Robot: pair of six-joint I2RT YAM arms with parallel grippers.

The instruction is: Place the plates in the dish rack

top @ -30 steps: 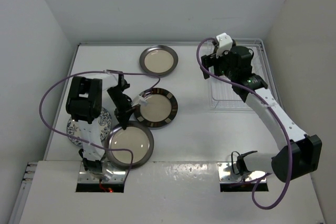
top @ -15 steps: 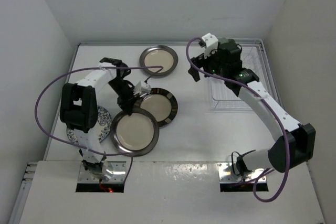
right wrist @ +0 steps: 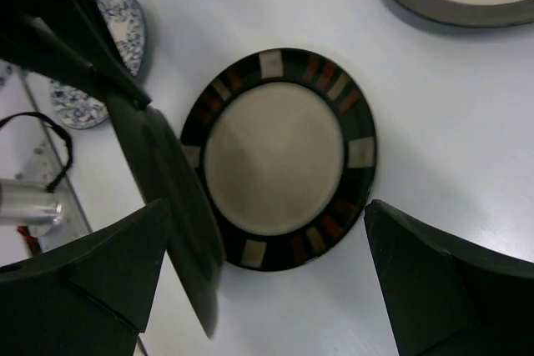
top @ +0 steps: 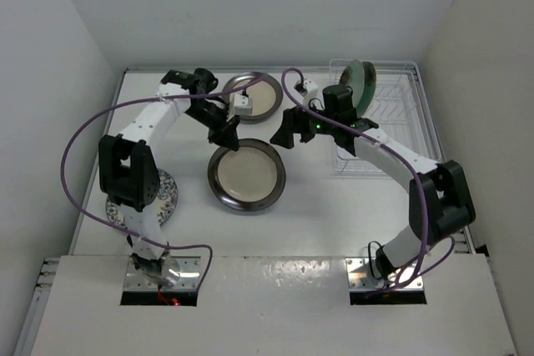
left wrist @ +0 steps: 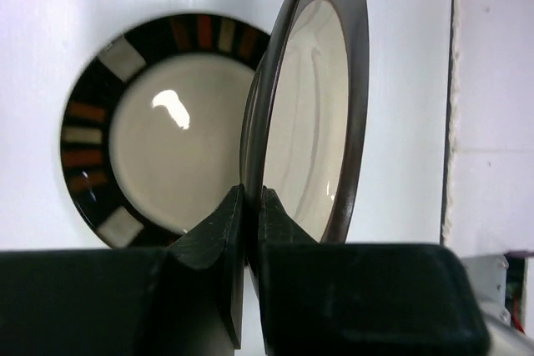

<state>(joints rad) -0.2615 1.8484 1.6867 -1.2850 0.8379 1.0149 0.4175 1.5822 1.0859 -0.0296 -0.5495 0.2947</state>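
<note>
A: Start at the left gripper (left wrist: pixel 250 199). What is it doing?
B: It's pinching almost closed on the edge of the round cream plate with the dark grey rim (left wrist: pixel 313 106). The plate is hanging tilted, off the surface.
A: Under it?
B: The round cream plate with the brown patterned rim (left wrist: pixel 158 131) is lying flat on the white tabletop (top: pixel 334 206), right below.
A: And the right gripper (right wrist: pixel 265 206)?
B: Its jaws are standing spread wide, gripping nothing. It's hovering over that patterned plate, just beside the held one.
A: Rest of the surface?
B: A second grey-rimmed cream plate (top: pixel 260 93) is lying flat toward the far edge. The white-blue floral plate (top: pixel 165 196) is sitting near left, partly under the left arm (top: pixel 146 118). The clear wire dish rack (top: pixel 392 135) is standing far right, and a mint-green plate (top: pixel 360 81) is standing upright at its far end.
A: Room?
B: Plain white walls (top: pixel 250 6) are closing in three sides.
A: Arm poses?
B: The left arm is reaching far, then bending back toward centre. The right arm (top: pixel 392 152) is stretching leftward past the rack.
</note>
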